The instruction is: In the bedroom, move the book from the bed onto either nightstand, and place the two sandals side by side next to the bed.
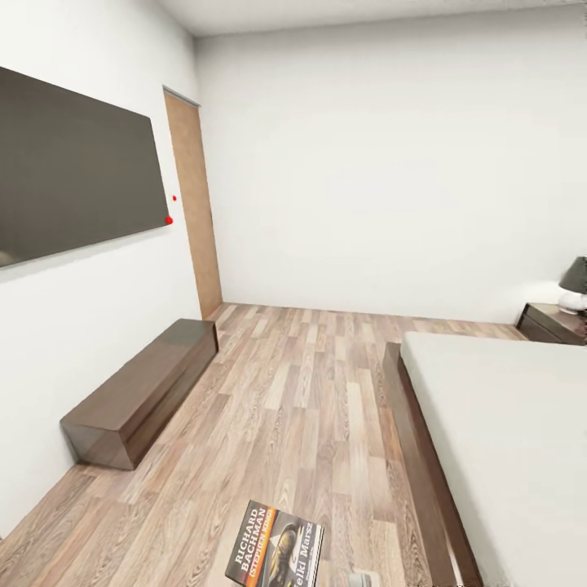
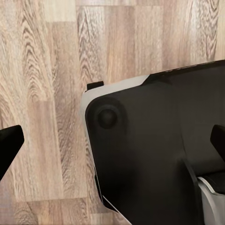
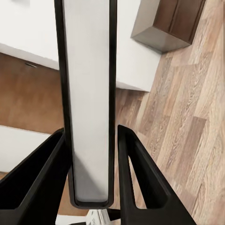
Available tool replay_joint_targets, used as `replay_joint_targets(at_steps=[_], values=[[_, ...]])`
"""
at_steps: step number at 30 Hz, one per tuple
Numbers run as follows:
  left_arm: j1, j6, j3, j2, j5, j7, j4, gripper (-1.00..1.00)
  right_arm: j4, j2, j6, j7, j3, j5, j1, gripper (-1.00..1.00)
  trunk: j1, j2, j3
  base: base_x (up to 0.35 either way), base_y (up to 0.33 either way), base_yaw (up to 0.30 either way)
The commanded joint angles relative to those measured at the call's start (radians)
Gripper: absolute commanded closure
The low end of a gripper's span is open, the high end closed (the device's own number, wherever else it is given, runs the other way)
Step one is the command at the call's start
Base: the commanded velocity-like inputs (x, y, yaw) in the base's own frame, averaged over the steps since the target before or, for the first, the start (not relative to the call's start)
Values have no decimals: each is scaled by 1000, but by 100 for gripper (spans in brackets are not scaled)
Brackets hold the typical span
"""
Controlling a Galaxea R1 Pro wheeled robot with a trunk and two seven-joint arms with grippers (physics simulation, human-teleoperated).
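Observation:
My right gripper [image 3: 90, 136] is shut on the book [image 3: 89, 70], which the right wrist view shows edge-on, pale pages between dark covers. In the head view the book [image 1: 277, 546] hangs above the floor at the bottom edge, its dark cover with an orange band facing up. The bed [image 1: 497, 440] lies at the right, with a dark frame and a bare pale-grey mattress. One nightstand [image 1: 553, 323] stands beyond it against the far wall. My left gripper [image 2: 112, 140] is open over the plank floor, with nothing between its fingers. The sandals are out of view.
A long dark dresser [image 1: 143, 391] runs along the left wall under a wall-mounted screen [image 1: 73, 171]. A wooden door [image 1: 196, 204] is in the far left corner. A lamp [image 1: 574, 285] sits on the nightstand. Wood floor [image 1: 310, 383] stretches between dresser and bed.

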State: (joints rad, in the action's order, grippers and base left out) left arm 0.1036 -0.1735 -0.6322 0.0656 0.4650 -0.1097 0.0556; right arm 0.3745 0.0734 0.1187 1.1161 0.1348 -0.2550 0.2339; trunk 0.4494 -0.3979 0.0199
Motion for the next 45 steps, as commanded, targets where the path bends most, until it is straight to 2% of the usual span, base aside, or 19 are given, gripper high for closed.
replay_joint_targets(at_steps=[1,19,45], values=[[1,-3,-7,0,11,-4,0,-100,0,1,10,4,3,-4,1,100,1,-2,2,0,0,-72],[-1,-4,-6,0,11,-4,0,-100,0,2,10,4,2,-3,1,100,1,-2,14,41,22,-15],[-1,-15,-7,0,11,-4,0,-100,-1,-2,9,4,5,-5,1,100,1,-2,33,311,17,0]])
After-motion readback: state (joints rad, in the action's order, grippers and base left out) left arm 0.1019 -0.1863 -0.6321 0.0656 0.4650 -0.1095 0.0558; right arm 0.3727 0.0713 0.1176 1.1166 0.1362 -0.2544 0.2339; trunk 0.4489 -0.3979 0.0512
